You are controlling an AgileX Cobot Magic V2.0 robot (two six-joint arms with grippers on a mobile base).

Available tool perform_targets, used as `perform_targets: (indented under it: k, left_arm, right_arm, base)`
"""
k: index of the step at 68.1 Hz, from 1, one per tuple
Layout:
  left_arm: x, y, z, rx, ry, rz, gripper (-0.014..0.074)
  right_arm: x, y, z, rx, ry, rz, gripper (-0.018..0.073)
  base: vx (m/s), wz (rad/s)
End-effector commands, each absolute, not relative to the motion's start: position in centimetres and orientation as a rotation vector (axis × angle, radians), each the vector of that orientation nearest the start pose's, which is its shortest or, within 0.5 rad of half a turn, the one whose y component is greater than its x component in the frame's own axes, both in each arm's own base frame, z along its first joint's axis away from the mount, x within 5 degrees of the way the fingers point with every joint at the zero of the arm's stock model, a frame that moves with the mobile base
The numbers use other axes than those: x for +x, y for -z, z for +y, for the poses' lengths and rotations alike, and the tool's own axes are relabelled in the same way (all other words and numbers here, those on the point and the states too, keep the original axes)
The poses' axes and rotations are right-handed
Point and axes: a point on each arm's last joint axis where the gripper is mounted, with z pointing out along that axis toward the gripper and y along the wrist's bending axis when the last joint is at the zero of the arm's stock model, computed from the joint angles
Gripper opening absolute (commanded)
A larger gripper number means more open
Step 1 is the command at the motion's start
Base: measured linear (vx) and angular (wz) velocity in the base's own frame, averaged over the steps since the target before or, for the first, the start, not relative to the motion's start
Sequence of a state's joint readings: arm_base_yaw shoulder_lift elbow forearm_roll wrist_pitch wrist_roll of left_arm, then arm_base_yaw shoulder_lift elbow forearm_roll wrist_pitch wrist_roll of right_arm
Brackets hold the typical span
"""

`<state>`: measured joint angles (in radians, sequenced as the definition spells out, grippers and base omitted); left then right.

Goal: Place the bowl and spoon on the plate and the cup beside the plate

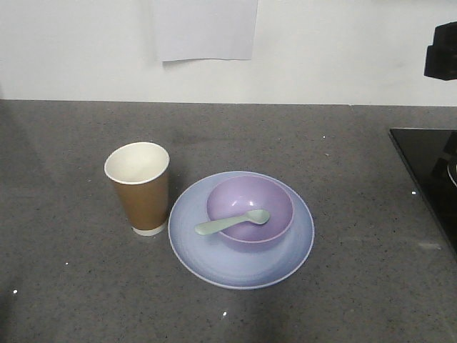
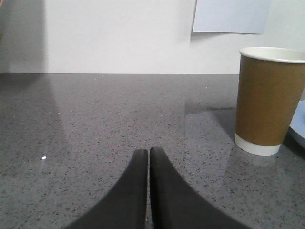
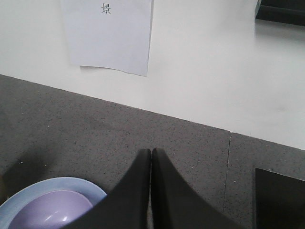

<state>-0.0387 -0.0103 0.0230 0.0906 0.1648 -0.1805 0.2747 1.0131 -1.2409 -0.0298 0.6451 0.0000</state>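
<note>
1. We are looking at the plate (image 1: 243, 264) lying flat on the grey speckled counter (image 1: 71, 286), and it is carrying the bowl (image 1: 250, 211), which is sitting upright on it, a little toward the wall side.
2. The spoon (image 1: 232, 223) is resting across the bowl, its scoop lying inside the bowl and its handle sticking out over the near-left rim, above the plate.
3. The cup (image 1: 139, 187) is standing upright just beside the plate on the left as the front view shows it, open mouth up and white base band on the counter; we cannot tell whether its base is touching the plate's rim.
4. Our left gripper (image 2: 148, 151) is hovering low over bare counter with its two dark fingers pressed together and nothing between them; in its wrist view the cup (image 2: 267, 100) is standing off to the right, apart from the fingers.
5. Our right gripper (image 3: 151, 152) is likewise clenched on nothing, its fingers meeting at the tips above the counter, with the plate (image 3: 57, 187) and bowl (image 3: 47, 212) showing at the lower left of that view.
6. A sheet of paper (image 1: 206, 28) is hanging on the white wall (image 1: 343, 50) behind the counter, and a black glossy panel (image 1: 428, 171) is sitting at the counter's right edge.
</note>
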Motion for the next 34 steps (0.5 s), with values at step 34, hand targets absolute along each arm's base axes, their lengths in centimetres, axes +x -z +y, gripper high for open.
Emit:
perform_targets:
  k: [34]
  left_arm:
    - [5.46,-20.46,-0.17,-0.051,0.109,1.559,-0.0006]
  right_arm:
    - [19.74,-46.69,5.35,-0.261,-0.151,1.766,-0.0003]
  base:
    - [0.0,0.0]
